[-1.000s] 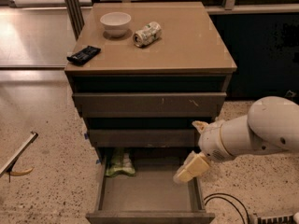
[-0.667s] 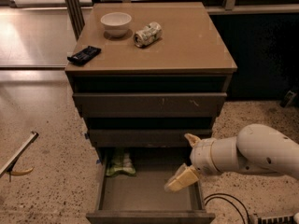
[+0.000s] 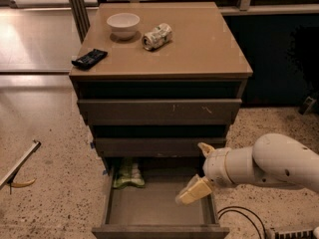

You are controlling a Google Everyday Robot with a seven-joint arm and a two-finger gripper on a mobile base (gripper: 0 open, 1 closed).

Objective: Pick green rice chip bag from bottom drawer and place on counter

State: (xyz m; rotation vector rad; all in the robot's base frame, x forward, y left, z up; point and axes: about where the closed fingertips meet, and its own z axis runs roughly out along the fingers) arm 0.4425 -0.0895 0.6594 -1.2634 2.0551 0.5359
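The green rice chip bag (image 3: 128, 175) is small, light green with pale patches, and crinkled. It lies at the back left of the bottom drawer (image 3: 157, 205). This drawer, the lowest of 3, is pulled open. The counter (image 3: 199, 44) is a flat tan top. The gripper (image 3: 198, 171) hangs over the drawer's right side with its fingers spread, apart from the bag.

Speckled terrazzo floor (image 3: 55, 203) surrounds a dark drawer cabinet (image 3: 159, 111) at centre. Far left, pale light glares on smooth flooring (image 3: 35, 39) beyond a dark post (image 3: 79, 11). A dark panel (image 3: 279, 59) stands far right.
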